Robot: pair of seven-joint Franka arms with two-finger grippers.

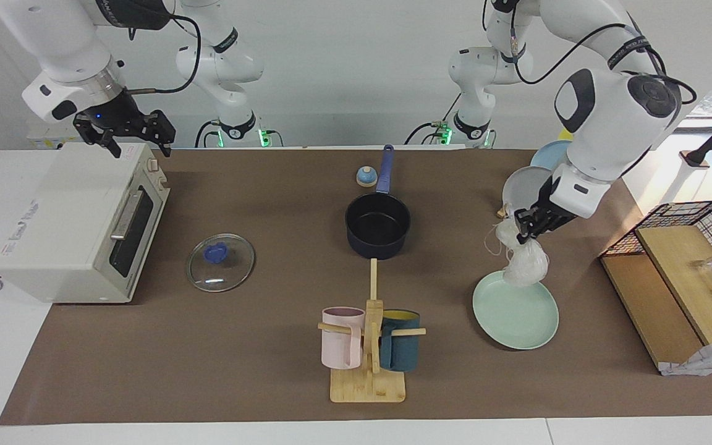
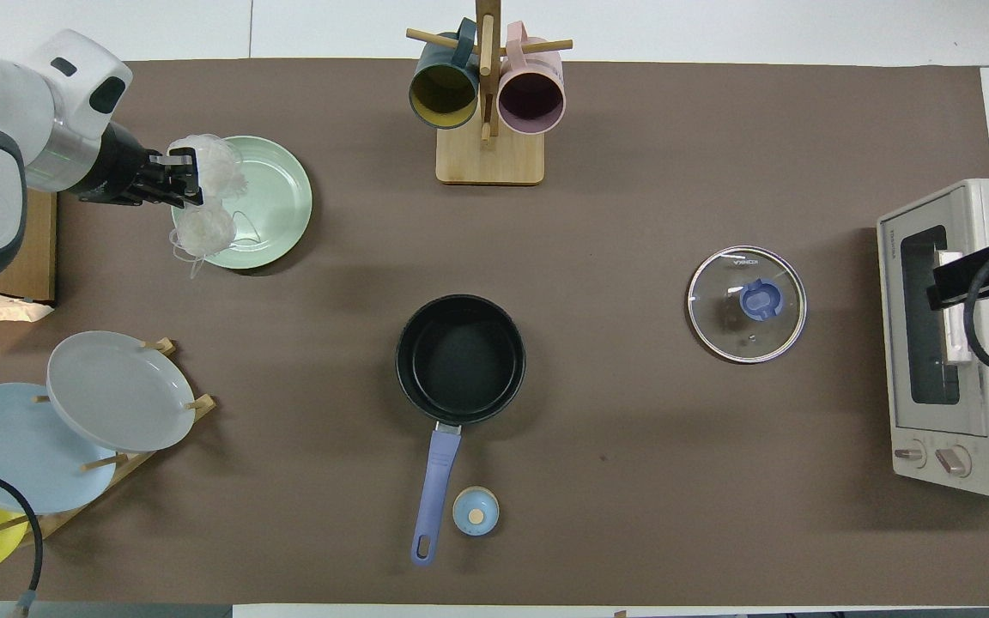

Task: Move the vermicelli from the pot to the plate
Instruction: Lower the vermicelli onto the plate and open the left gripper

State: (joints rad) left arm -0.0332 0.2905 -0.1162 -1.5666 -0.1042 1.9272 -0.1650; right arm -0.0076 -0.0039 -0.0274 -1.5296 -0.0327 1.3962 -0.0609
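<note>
Brown bench (image 1: 269, 371): the pot (image 1: 377, 228) sits empty, handle pointing toward the robots. Left gripper (image 1: 524, 232) — fingers pinching the vermicelli (image 1: 524, 266) — dangles it over the plate (image 1: 520, 318). Right gripper (image 1: 127, 133), fingers spread, waits above the toaster oven (image 1: 72, 222).

The counter (image 1: 257, 371) wears a plain brown cover. The pot (image 1: 377, 232) is dark navy, black inside, with a blue handle. The plate (image 1: 520, 321) is pale mint green; the vermicelli (image 1: 523, 262) whitish and translucent. The mugs (image 1: 342, 337) are pink and dark teal, the toaster oven (image 1: 78, 222) cream, and the racked plates (image 2: 112, 390) grey, light blue and yellow.
</note>
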